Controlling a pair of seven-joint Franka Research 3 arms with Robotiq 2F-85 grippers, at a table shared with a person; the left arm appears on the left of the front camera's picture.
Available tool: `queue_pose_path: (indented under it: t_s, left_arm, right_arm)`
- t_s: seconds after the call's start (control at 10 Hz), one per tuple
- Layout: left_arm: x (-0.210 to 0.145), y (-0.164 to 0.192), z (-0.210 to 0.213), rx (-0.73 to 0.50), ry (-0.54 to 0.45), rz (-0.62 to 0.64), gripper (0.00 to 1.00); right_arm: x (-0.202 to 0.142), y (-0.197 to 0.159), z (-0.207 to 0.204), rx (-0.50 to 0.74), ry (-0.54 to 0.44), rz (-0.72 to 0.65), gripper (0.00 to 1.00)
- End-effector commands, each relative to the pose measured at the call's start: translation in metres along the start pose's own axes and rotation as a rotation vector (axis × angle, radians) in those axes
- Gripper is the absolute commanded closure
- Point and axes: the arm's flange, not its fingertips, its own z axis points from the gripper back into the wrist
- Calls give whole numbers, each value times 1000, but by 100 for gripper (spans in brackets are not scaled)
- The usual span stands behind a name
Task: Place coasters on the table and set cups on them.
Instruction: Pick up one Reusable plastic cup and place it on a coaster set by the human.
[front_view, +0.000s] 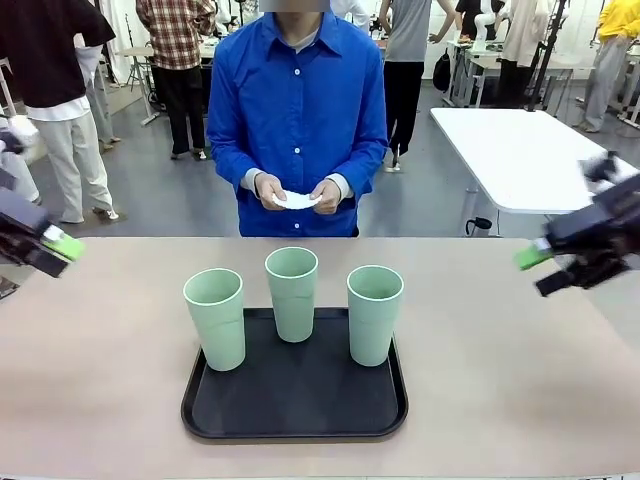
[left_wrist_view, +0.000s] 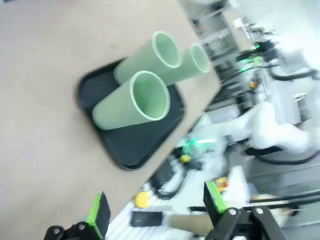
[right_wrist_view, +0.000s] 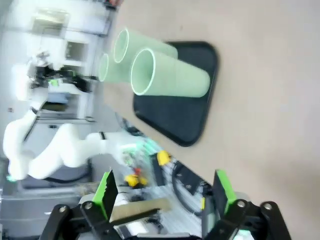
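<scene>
Three pale green cups stand upright on a black tray (front_view: 295, 405) on the beige table (front_view: 100, 350): a left cup (front_view: 214, 318), a middle cup (front_view: 292, 293) and a right cup (front_view: 374, 313). Across the table a person in a blue shirt holds white coasters (front_view: 297, 200) in both hands. My left gripper (front_view: 52, 253) hovers open over the table's left edge, and my right gripper (front_view: 543, 270) hovers open at the right edge. Both are far from the cups. The left wrist view shows the left gripper (left_wrist_view: 156, 207) open, with the cups (left_wrist_view: 132, 100) beyond it. The right gripper (right_wrist_view: 164, 192) is likewise open, the cups (right_wrist_view: 170, 75) beyond.
A white table (front_view: 520, 150) stands behind the person at the right. Other people stand farther back in the room. Bare tabletop lies on both sides of the tray and between the tray and the person.
</scene>
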Motion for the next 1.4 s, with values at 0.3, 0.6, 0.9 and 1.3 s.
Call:
queue_pose_path:
  t_s: [0.3,0.6,0.9,1.3]
  left_arm:
    - [-21,111,66,-329,-89,316,0]
    - [-42,132,88,-336,-174,408,0]
    - [-50,130,89,-314,-200,429,0]
    - [-42,113,95,-219,-200,409,0]
  right_arm:
    - [-16,-93,47,447,-215,-438,0]
    - [-29,-100,73,456,-278,-442,0]
    - [-33,-90,79,389,-219,-425,0]
    - [-32,-74,67,319,-100,-401,0]
